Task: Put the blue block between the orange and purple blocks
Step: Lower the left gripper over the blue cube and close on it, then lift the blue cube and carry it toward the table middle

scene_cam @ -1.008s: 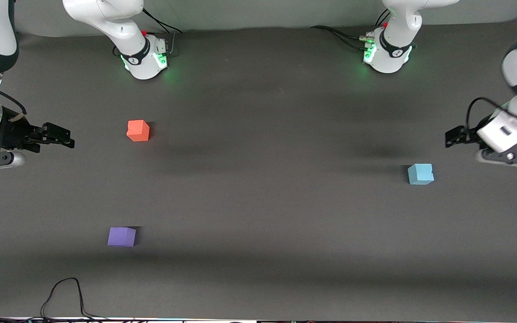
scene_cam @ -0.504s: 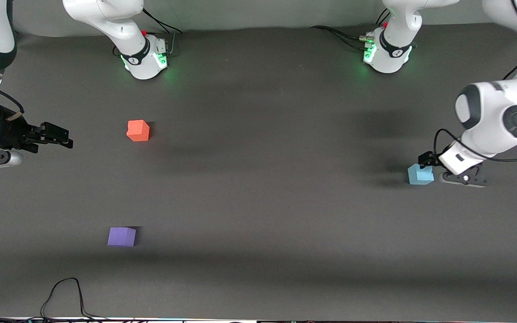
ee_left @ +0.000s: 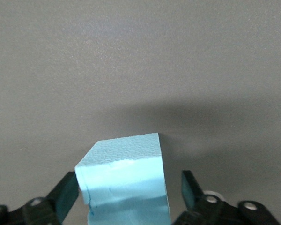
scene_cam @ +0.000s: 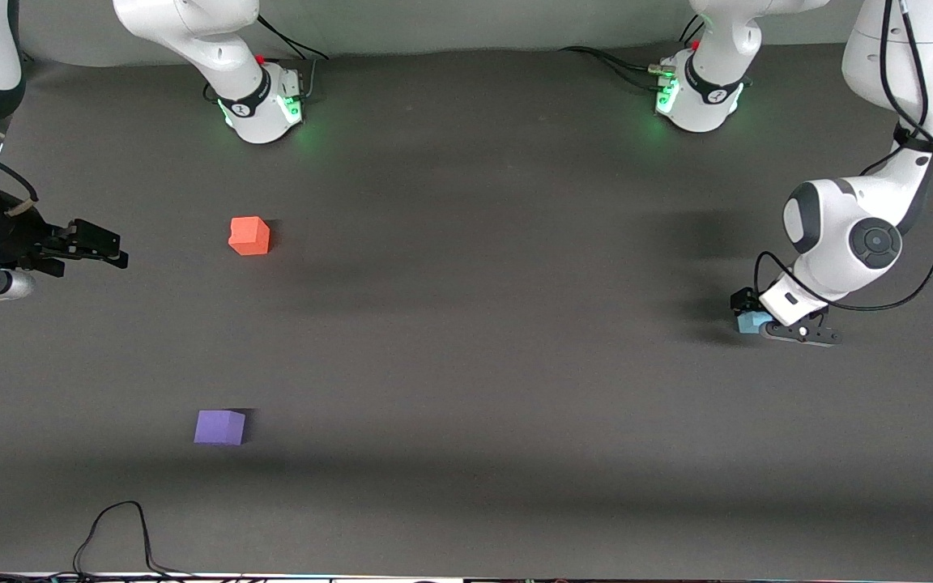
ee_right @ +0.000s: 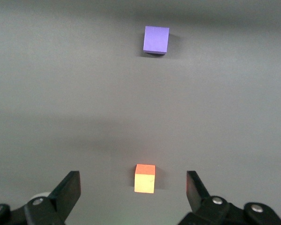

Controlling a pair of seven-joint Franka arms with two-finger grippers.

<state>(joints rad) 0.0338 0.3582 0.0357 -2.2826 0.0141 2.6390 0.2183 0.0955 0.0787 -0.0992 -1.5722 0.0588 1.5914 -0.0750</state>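
From the front we see the left tool (scene_cam: 746, 312) down over the blue block (scene_cam: 747, 322) at the left arm's end of the table (scene_cam: 466, 364). The orange block (scene_cam: 249, 236) and purple block (scene_cam: 219, 427) lie well apart from it, toward the right arm's end.

In the left wrist view the blue block (ee_left: 124, 183) sits between spread fingers (ee_left: 65, 194), ungripped.

In the right wrist view the right tool (ee_right: 133, 190) waits, released, facing the orange block (ee_right: 144, 178); we judge the left arm nearer.

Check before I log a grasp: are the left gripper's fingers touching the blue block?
Apart: the left wrist view shows table in gaps between both fingers and the blue block.
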